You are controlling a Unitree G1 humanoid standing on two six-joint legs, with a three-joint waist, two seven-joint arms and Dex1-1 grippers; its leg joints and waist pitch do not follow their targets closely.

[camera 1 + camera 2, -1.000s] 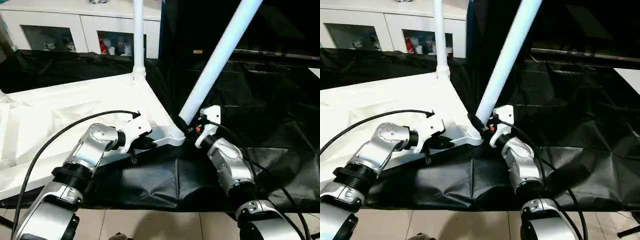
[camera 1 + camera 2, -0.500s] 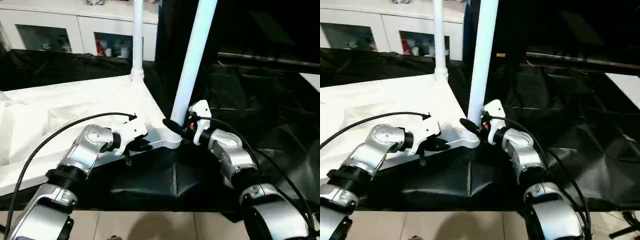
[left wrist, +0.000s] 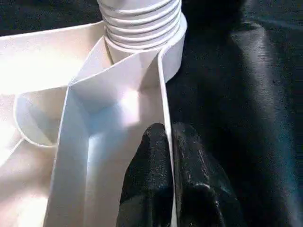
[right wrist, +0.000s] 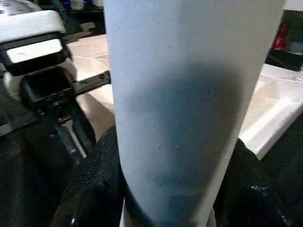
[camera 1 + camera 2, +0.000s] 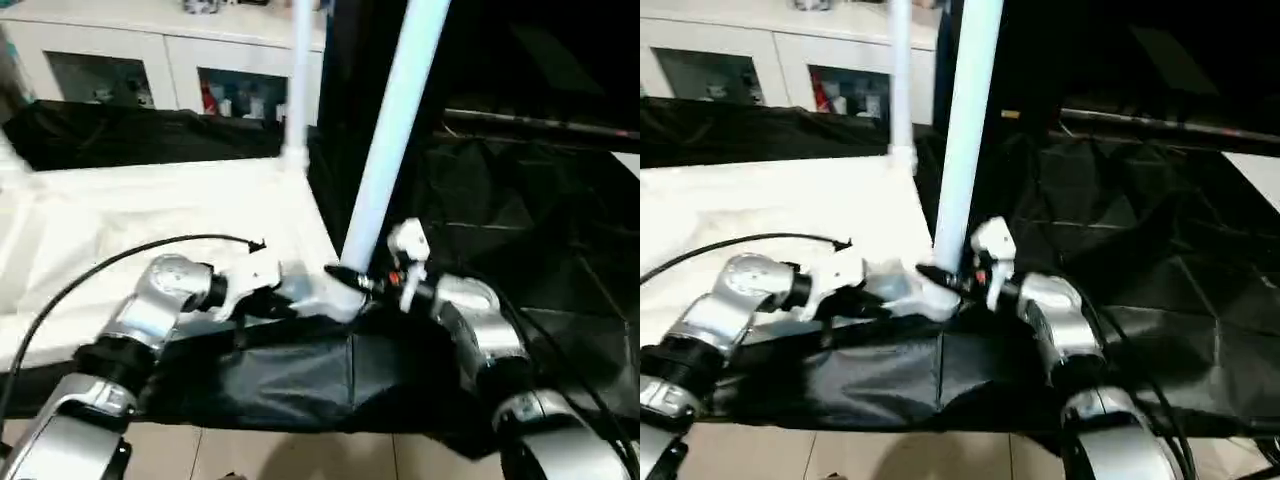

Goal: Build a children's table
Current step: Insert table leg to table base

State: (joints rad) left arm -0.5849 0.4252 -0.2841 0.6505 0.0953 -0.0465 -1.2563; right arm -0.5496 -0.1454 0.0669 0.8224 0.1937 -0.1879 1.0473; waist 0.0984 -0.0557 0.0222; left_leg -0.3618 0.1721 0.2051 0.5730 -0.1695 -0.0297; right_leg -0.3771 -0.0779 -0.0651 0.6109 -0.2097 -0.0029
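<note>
The white tabletop [image 5: 150, 220] lies underside up on a black cloth. One white leg [image 5: 297, 70] stands in its far corner socket. A second leg [image 5: 392, 130] rises almost upright from the near corner socket [image 5: 335, 297], and its ribbed end [image 3: 140, 21] sits in that socket. My right gripper [image 5: 352, 282] is shut on the base of this leg, with a black finger [image 4: 90, 189] on each side of it. My left gripper [image 5: 288, 300] is shut on the tabletop's raised rim [image 3: 164, 109] just beside the socket, one finger [image 3: 147, 179] inside the rim and one outside.
A white glass-fronted cabinet [image 5: 130, 70] stands behind the work. The black cloth [image 5: 520, 230] spreads to the right and hangs over the near edge above a tiled floor [image 5: 300, 455]. A black cable [image 5: 100, 272] loops over my left forearm.
The near leg has swung from a strong lean to the right to almost upright in its socket. Both grippers keep their holds. The head view has barely shifted.
</note>
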